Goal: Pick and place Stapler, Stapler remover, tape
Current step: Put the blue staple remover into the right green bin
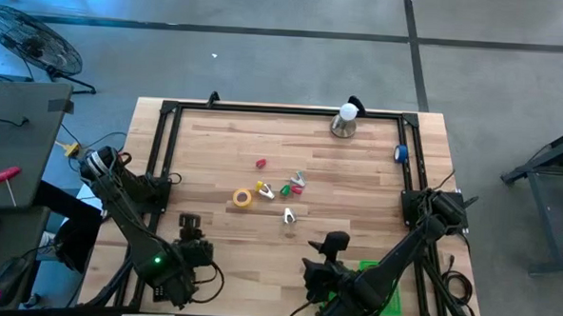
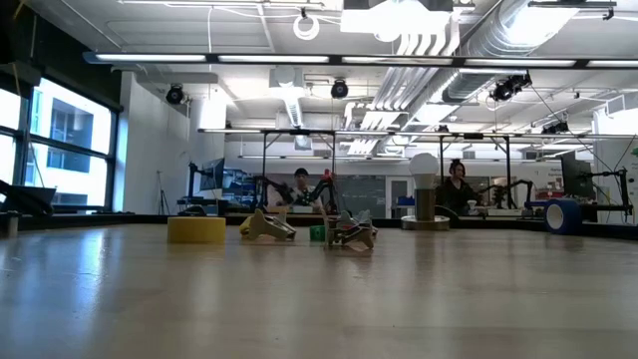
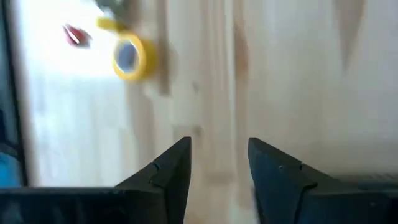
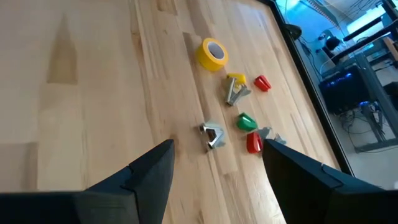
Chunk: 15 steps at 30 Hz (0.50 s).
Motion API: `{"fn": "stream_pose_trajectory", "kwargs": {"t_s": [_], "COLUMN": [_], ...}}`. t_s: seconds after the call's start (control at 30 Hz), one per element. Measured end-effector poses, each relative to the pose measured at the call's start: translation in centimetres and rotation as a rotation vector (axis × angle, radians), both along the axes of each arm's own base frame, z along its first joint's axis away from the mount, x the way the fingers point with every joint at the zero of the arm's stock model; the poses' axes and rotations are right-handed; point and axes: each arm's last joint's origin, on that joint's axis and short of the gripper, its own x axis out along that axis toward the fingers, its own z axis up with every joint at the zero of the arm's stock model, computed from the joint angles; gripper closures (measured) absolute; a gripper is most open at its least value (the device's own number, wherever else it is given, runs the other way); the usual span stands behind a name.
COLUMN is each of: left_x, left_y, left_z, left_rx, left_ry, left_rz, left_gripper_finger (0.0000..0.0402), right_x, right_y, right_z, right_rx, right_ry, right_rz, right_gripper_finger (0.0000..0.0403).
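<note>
Both grippers hung at the near edge of the wooden table (image 1: pixel 225 146), the left gripper (image 3: pixel 217 168) and the right gripper (image 4: pixel 214 168) each with fingers apart and nothing between them. Out in the middle lay the yellow tape roll (image 1: pixel 243 197), with small staple removers with yellow (image 1: pixel 264 189), red (image 1: pixel 260 163) and green (image 1: pixel 285 190) handles and a silver one (image 1: pixel 289 215) close by. Nothing stood between the grippers and these; a light bulb (image 1: pixel 346 113) and a blue roll (image 1: pixel 402 154) sat far back.
</note>
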Motion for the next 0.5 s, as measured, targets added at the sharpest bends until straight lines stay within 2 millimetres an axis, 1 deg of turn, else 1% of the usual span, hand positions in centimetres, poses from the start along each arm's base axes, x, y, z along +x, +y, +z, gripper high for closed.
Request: {"fn": "stream_pose_trajectory", "kwargs": {"t_s": [0.1,0.23,0.37,0.5], "left_x": [0.2,0.4,0.8,1.1], "left_y": [0.1,0.0,-0.1,0.1], "left_z": [0.1,0.2,0.3,0.4], "left_rx": [0.049,0.072,0.116,0.161], "left_ry": [-0.06,-0.124,-0.237,-0.289], "left_rz": [-0.019,-0.015,-0.028,-0.028], "left_gripper_finger": [0.025,0.025,0.025,0.025], "right_x": [0.0,0.0,0.0,0.0], "right_y": [0.0,0.0,0.0,0.0], "right_z": [0.0,0.0,0.0,0.0], "right_rx": [0.001,0.001,0.002,0.002], "right_ry": [0.001,0.0,0.0,-0.001], "right_rz": [0.0,0.0,-0.001,-0.001], "right_gripper_finger": [0.0167,0.0167,0.0167,0.0167]}}
